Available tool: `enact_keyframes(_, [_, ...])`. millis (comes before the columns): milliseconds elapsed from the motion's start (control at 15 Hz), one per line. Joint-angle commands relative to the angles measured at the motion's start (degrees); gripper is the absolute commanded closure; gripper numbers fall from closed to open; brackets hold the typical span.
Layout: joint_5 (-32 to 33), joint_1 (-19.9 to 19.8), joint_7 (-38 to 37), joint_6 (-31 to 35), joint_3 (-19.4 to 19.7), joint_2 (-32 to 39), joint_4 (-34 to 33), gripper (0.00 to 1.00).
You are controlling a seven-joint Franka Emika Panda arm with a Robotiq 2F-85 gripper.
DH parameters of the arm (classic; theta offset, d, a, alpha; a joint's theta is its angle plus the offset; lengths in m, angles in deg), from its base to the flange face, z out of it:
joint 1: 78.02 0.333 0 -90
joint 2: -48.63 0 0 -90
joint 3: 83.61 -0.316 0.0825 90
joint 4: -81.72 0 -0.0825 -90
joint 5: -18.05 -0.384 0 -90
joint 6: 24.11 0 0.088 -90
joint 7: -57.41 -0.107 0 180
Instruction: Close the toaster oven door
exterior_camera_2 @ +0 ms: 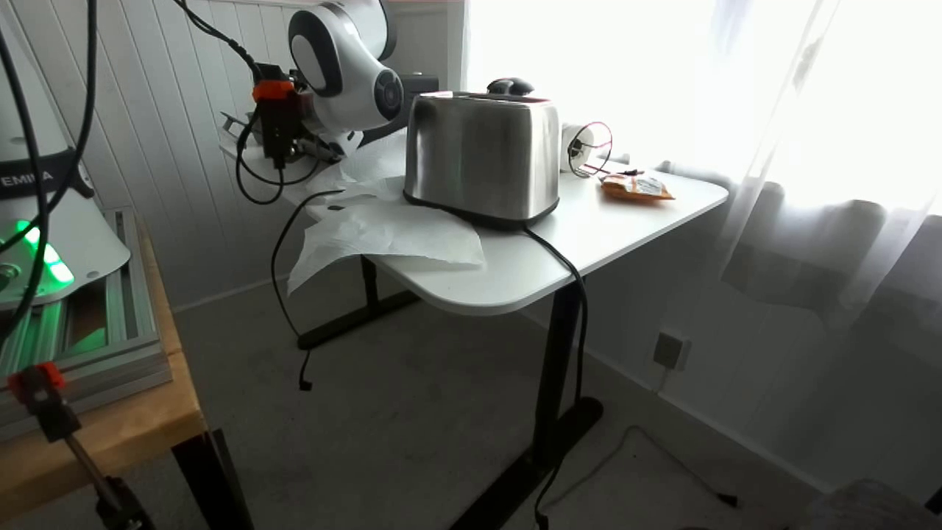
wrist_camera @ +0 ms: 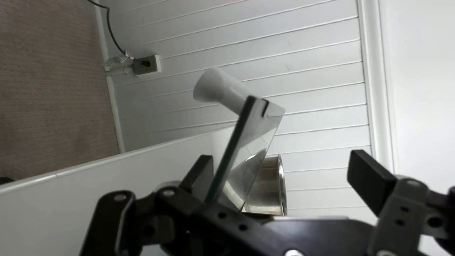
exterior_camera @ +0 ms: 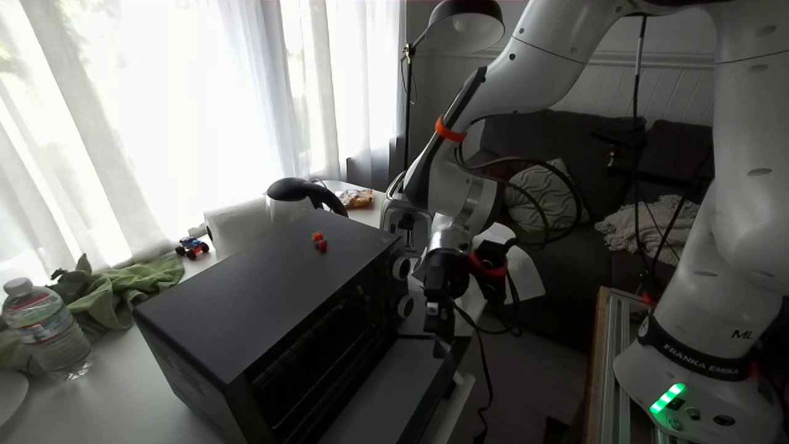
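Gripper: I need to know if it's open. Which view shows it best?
The wrist view: both fingers of the gripper show large and spread apart. In both exterior views it is smaller, dark and hard to make out; I can't read the gap.

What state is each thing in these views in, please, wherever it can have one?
Toaster oven door: open, folded down.
Gripper: open.
Oven knobs: settings too small to read.
Stainless-steel toaster: upright.
Water bottle: upright, capped.
Paper towel roll: lying on its side.
Green cloth: crumpled.
White paper sheet: partly overhanging the tabletop.
Black lamp: appears unlit.
Robot base light: lit green.
Orange packet: lying down; whether opened is unclear.
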Motion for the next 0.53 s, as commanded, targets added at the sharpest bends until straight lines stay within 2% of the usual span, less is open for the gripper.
enact_keyframes(0, [-2.2,1.3,-2.4,-0.6,0.9,-6.0,2.6,0.0])
enact_keyframes(467, [-2.8,2.1,-5.9,1.0,0.6,-12.1,3.0,0.0])
